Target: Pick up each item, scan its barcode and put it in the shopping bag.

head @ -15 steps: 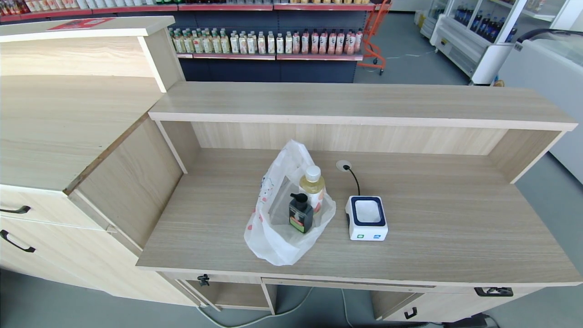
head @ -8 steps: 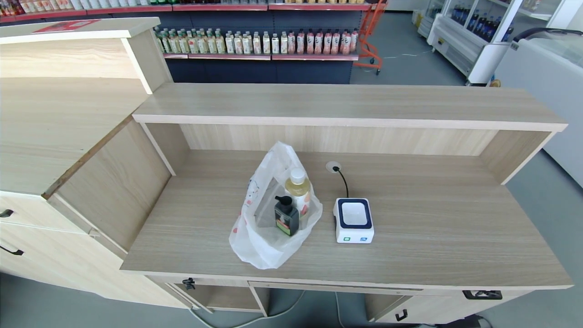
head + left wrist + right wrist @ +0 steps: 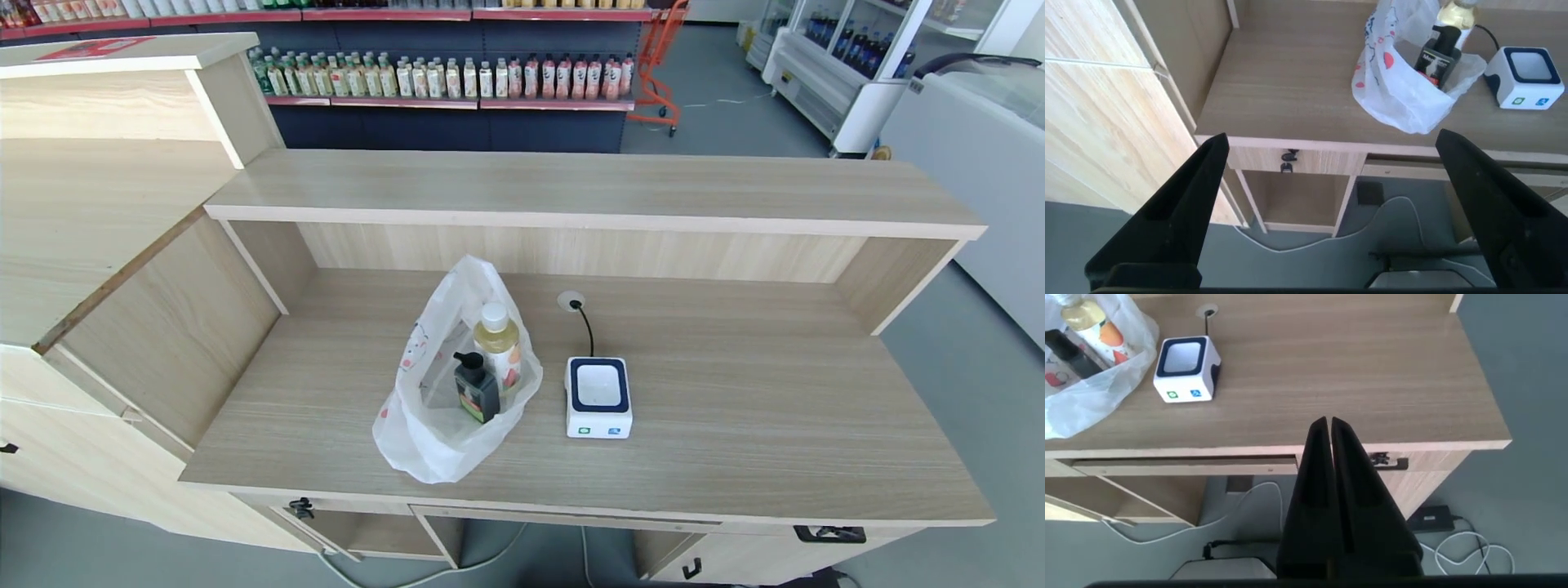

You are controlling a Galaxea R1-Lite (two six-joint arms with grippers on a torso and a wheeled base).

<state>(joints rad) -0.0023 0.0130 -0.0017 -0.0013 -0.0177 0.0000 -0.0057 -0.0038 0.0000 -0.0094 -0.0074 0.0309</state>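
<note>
Left gripper [image 3: 1333,140] splayed, right gripper [image 3: 1329,422] pinched together, both out past the counter's [image 3: 735,425] front edge, shopping bag [image 3: 433,429] near it

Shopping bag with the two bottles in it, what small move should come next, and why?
Likely stop there, the task looks done: the pump bottle and the drink bottle both stand inside the shopping bag, and the counter holds just the bag and the scanner.

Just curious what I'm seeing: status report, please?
Left gripper open, right gripper shut, both empty, short of counter. Drink bottle and pump bottle upright in shopping bag. Scanner beside bag, nothing in the way.
</note>
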